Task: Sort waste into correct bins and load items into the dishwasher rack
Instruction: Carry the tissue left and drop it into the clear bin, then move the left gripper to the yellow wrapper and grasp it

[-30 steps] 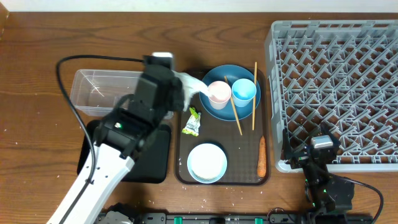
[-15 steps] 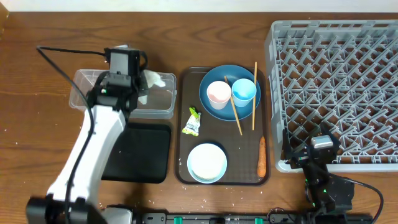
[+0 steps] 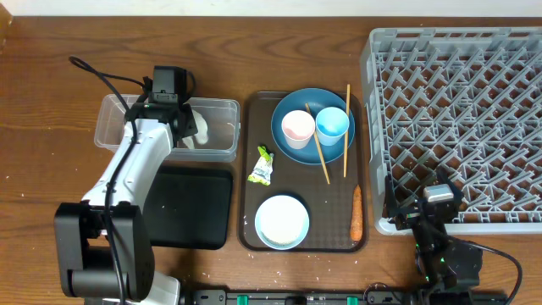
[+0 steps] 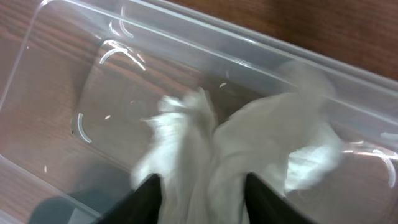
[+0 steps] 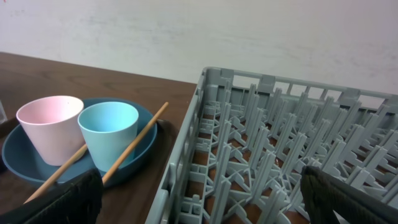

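Napkin (image 4: 205, 149), swung from plate (image 3: 301, 152) into the ten-o'clock clear tub (image 3: 118, 127), is being released by left gripper (image 4: 202, 186); right gripper (image 5: 199, 199) idles, fingers spread.

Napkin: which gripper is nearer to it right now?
Left. The left gripper is releasing the napkin into the clear tub. The right gripper sits open at the rack's near corner, well away from it.

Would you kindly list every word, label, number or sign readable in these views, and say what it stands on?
None can be read.
The small green-and-white wrapper on the brown tray may carry print, but it is too small to make out.
Nothing else shows any lettering.
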### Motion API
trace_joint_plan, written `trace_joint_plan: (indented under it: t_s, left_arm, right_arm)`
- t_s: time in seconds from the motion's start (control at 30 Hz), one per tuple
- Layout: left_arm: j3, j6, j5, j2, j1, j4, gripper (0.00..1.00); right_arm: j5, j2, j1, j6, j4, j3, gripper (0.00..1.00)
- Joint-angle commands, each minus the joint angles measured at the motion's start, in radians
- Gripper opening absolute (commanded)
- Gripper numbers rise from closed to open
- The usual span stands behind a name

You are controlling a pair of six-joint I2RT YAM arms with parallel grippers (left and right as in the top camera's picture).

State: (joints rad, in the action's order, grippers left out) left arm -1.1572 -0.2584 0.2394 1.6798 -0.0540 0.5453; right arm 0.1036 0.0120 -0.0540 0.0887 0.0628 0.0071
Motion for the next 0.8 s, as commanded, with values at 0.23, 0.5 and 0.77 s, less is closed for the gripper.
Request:
trace_joint_plan:
  t_s: [0.23,0.5,0.77]
  left_arm:
    - [-0.059,-0.004,-0.202,-0.188,0.002,-0.010,0.63]
    - [-0.064,-0.069,-0.667,-0.425,0.002,0.060,0.79]
    - [-0.056,-0.078,-0.757,-0.463,-0.002,0.235,0.85]
  right_arm:
    - [0.001,-0.005,-0.005,0.006,0.003,-0.002,0.99]
    - [0.001,-0.005,-0.005,0.006,0.003,-0.002,0.99]
    - [0.001,-0.005,-0.005,0.006,0.003,-0.002,0.99]
